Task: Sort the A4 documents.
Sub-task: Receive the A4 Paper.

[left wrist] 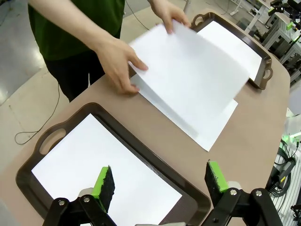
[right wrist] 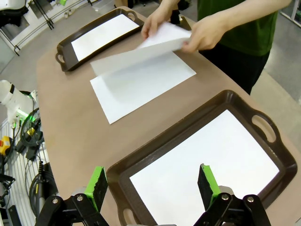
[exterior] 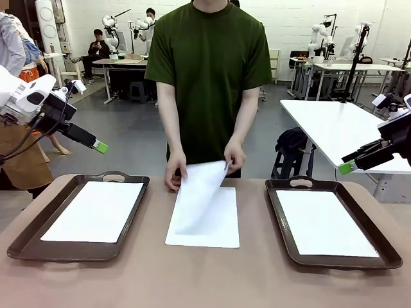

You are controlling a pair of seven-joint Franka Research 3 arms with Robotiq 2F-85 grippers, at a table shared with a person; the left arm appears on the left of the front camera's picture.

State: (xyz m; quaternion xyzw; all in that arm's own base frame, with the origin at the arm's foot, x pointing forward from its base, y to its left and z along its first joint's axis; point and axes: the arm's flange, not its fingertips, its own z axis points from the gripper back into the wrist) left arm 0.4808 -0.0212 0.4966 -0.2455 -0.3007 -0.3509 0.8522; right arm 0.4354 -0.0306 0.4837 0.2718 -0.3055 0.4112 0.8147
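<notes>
The left pincer (exterior: 100, 147) hangs over the left tray (exterior: 26, 240), jaws wide apart and empty. In that tray the left sheet (exterior: 96, 210) lies flat. In the middle, the middle sheet (exterior: 221, 226) lies on the bare table (exterior: 205, 279). A person's hands (exterior: 173, 172) hold the lifted sheet (exterior: 199, 192) above it, far edge raised. The right tray (exterior: 281, 221) holds the right sheet (exterior: 324, 221), also flat. Over it hangs the right pincer (exterior: 347, 168), jaws wide apart, empty.
</notes>
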